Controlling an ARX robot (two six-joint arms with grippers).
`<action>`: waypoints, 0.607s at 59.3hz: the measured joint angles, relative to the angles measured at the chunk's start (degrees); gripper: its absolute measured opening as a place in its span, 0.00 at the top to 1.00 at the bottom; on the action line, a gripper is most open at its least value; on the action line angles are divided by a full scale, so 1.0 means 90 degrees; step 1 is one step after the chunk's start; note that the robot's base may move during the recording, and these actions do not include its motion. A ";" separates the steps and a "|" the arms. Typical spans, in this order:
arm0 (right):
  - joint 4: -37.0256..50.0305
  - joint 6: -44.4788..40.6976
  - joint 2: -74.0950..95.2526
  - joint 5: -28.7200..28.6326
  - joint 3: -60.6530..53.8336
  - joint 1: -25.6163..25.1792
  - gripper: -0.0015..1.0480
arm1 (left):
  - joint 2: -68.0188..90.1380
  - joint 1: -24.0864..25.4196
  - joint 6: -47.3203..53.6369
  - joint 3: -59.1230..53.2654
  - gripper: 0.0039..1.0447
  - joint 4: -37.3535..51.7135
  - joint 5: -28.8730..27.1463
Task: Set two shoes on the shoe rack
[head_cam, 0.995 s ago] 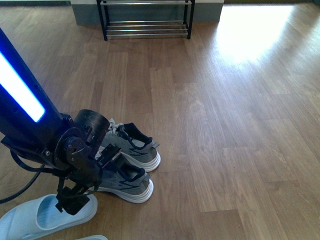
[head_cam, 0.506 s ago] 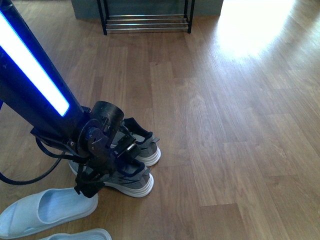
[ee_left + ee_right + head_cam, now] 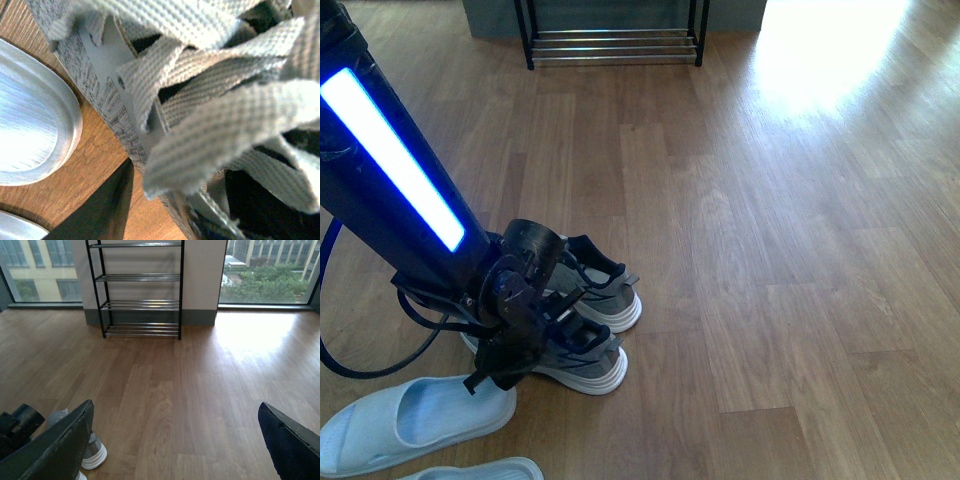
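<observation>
Our left hand (image 3: 500, 368) is down on the near sneaker (image 3: 585, 368), pressed close over its laces (image 3: 200, 100). We cannot tell whether it is open or gripping, though a dark finger (image 3: 102, 210) shows on each side of the shoe's edge. The far sneaker (image 3: 610, 300) sits touching the near one. Both are on the wood floor (image 3: 780, 250), well apart from the rack (image 3: 612, 45), which stands at the floor's far edge against the wall (image 3: 200, 275). Open floor lies between them. Two pale blue slides (image 3: 415, 420) lie just beside the left hand, on our side of the sneakers. A black cable (image 3: 370, 370) loops from the arm above the floor. Our right hand (image 3: 175, 407) hangs spread wide, facing the rack's four chrome shelves.
</observation>
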 joint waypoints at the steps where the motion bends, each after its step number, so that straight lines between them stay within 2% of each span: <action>1: 0.0000 0.0000 0.0000 0.0000 0.0000 0.0000 0.09 | 0.0000 0.0007 0.0024 -0.0005 0.56 -0.0007 -0.0051; 12: 0.0000 0.0000 0.0000 -0.0002 0.0000 0.0000 0.09 | -0.0002 0.0022 0.0202 -0.0049 0.79 -0.0100 -0.0333; 15: 0.0000 0.0000 0.0000 0.0000 0.0000 0.0000 0.09 | -0.0029 0.0036 0.0204 -0.0078 0.91 -0.0260 -0.0435; 19: 0.0000 0.0000 0.0000 -0.0002 0.0000 0.0000 0.09 | -0.0034 0.0053 0.0197 -0.0112 0.99 -0.0291 -0.0517; 36: 0.0000 0.0000 0.0000 -0.0002 0.0000 0.0000 0.09 | -0.0039 0.0083 0.0223 -0.0119 0.99 -0.0294 -0.0527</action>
